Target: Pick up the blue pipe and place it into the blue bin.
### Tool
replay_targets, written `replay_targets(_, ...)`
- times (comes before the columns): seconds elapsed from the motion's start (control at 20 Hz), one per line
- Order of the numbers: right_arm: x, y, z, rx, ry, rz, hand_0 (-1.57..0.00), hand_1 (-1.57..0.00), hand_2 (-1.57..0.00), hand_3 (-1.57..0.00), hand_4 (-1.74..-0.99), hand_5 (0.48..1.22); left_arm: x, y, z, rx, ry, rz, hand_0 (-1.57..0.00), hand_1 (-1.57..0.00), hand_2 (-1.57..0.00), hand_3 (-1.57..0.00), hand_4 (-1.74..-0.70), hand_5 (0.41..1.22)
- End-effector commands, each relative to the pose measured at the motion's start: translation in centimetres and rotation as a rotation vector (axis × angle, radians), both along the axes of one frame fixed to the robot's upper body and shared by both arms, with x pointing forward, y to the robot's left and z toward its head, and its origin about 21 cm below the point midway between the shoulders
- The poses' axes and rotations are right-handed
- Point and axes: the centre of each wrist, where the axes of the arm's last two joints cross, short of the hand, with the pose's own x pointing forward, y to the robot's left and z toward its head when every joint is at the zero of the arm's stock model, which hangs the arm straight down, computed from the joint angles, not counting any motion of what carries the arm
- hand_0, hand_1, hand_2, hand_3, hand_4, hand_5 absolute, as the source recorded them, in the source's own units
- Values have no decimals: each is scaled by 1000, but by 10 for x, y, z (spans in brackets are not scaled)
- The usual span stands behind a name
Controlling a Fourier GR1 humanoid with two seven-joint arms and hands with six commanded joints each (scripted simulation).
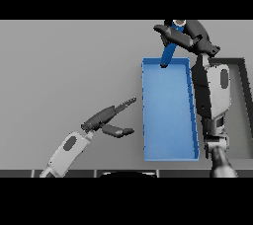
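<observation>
Blue pipe (pixel 169 51): upper right of frame, held tilted, lower end at far rim of bin, upper end inside R hand.
R hand (pixel 185 35): top right, fingers curled round pipe's upper part, firm hold; R arm runs up right side of frame, alongside bin's right wall.
Blue bin (pixel 146 120): centre-right, long rectangular tray, open top, on grey table (pixel 64 71).
L hand (pixel 109 120): lower centre-left, just left of bin, fingers straight, thumb apart, holding nothing.
Dark tray (pixel 242 95): right edge of frame, partly behind R arm.
</observation>
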Motion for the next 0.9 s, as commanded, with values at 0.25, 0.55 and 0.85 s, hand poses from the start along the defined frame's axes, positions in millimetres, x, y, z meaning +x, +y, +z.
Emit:
replay_targets(0.25, -4, -33, -72, -62, 242, -158, -1571, -1571, -1571, -1571, -1499, 1221, 5, 6, 4, 3, -13, -2, 1, 1, 1, 1, -826, 466)
replay_targets(0.55, -22, -54, -136, -172, 469, -305, -1571, -1571, -1571, -1080, -1586, 1221, 0, 5, 2, 6, -12, -11, 1, 1, 1, 1, -826, 470)
replay_targets(0.85, -42, -51, -181, -325, 652, -329, -1571, -1571, -1571, -1009, -1583, 1199, 2, 2, 2, 16, 4, -5, 1, 1, 1, 1, -827, 474)
